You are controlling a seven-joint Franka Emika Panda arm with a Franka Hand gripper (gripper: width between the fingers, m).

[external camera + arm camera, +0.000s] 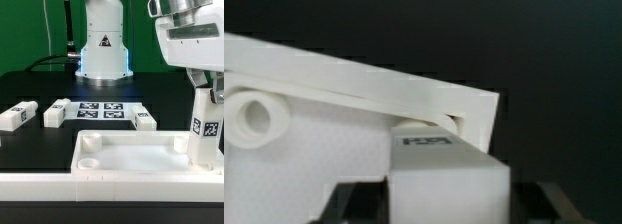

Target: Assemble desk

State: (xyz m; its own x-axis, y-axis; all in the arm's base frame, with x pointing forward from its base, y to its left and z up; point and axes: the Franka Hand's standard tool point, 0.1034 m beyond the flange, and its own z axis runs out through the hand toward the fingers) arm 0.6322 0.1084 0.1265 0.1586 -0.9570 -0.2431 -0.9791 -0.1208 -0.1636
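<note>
The desk top [75, 165] lies flat on the black table [30, 150] in the near part of the exterior view, open side up, just beside a long white rail [40, 186] that runs along the front edge. We see round sockets in its corners on the exterior view's left, and in the wrist view one socket [251, 115] shows clearly next to the top's slanted rim [367, 85].

The hand [203, 95] is closed on a held leg [205, 140], which stands upright at the top's corner on the exterior view's right, its black-and-white tag facing the camera. In the wrist view we see this leg [446, 175] between the two dark fingers [349, 205], its lower end down inside the rim's corner. We cannot tell whether it is seated in a socket there or only touching.

Three more legs lie loose on the table behind the top. The first loose leg [15, 116] is farthest to the exterior view's left, the second loose leg [55, 112] is near it, and the third loose leg [145, 120] rests close to the top's far rim. Between the second and third lies the marker board [100, 108], flat on the table in front of the robot base [103, 45].
</note>
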